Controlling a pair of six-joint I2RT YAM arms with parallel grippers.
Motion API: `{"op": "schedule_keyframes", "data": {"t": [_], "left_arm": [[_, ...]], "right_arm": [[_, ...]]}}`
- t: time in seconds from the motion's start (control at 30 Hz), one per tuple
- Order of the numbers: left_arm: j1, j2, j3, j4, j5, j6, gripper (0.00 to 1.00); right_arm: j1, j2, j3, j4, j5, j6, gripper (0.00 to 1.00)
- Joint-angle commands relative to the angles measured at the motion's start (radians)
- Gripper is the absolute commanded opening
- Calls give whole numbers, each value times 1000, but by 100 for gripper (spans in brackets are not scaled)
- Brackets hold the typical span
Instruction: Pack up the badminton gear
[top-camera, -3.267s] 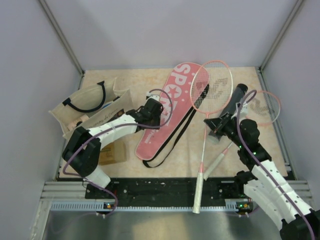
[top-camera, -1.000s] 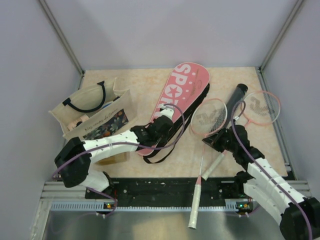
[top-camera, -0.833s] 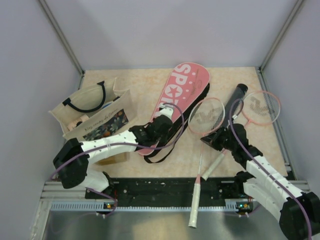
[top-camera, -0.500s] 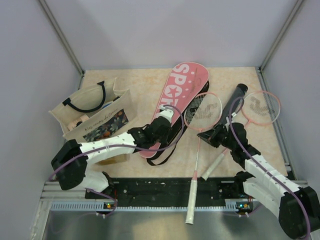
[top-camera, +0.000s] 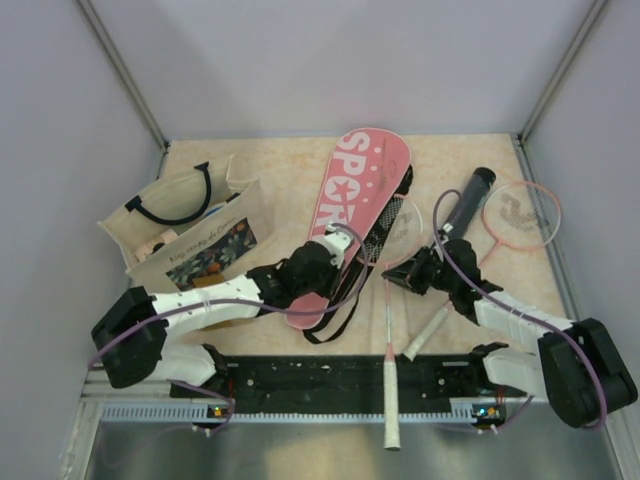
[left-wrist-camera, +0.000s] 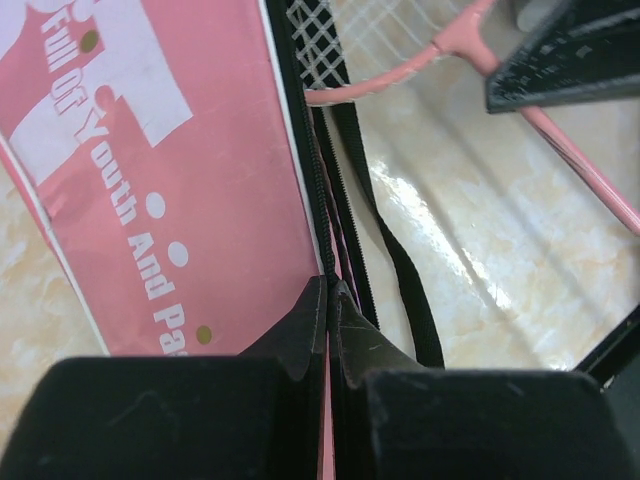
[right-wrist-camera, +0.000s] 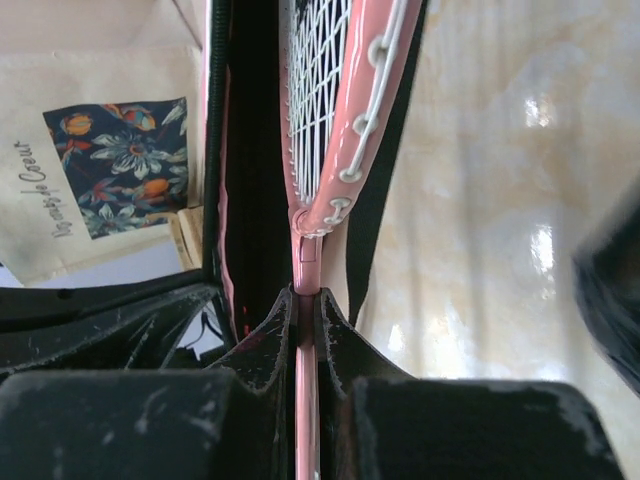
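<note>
The pink "SPORT" cover (top-camera: 350, 185) lies slantwise mid-table. My left gripper (top-camera: 328, 258) is shut on its zipped edge (left-wrist-camera: 322, 215) near the handle end, seen close up in the left wrist view (left-wrist-camera: 328, 287). My right gripper (top-camera: 395, 277) is shut on the pink shaft of one racket (top-camera: 388, 320). That racket's strung head (right-wrist-camera: 320, 90) sits partly inside the cover's dark opening (right-wrist-camera: 250, 150). The second racket (top-camera: 519, 214) lies flat at the right. Beside it is the black tube (top-camera: 467, 200).
A beige tote bag (top-camera: 185, 225) with black handles stands at the left, also in the right wrist view (right-wrist-camera: 100, 170). The cover's black strap (left-wrist-camera: 400, 270) trails on the table beside my left gripper. The held racket's white handle (top-camera: 392, 400) overhangs the front rail.
My right gripper has carried the racket leftward, and its head has slid into the cover's opening. My left gripper has drawn the cover's edge nearer, swinging the cover's lower end.
</note>
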Motion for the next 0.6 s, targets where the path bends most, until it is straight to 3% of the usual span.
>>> {"op": "schedule_keyframes", "data": {"t": [0.0, 0.33, 0.57], "left_arm": [[2, -72, -60, 164, 110, 86, 0], [2, -129, -111, 198, 184, 63, 0], [2, -140, -145, 241, 216, 37, 0]], "right_arm": [[15, 43, 88, 125, -50, -43, 0], [25, 159, 147, 266, 40, -20, 0], [47, 302, 243, 247, 49, -30, 0]]}}
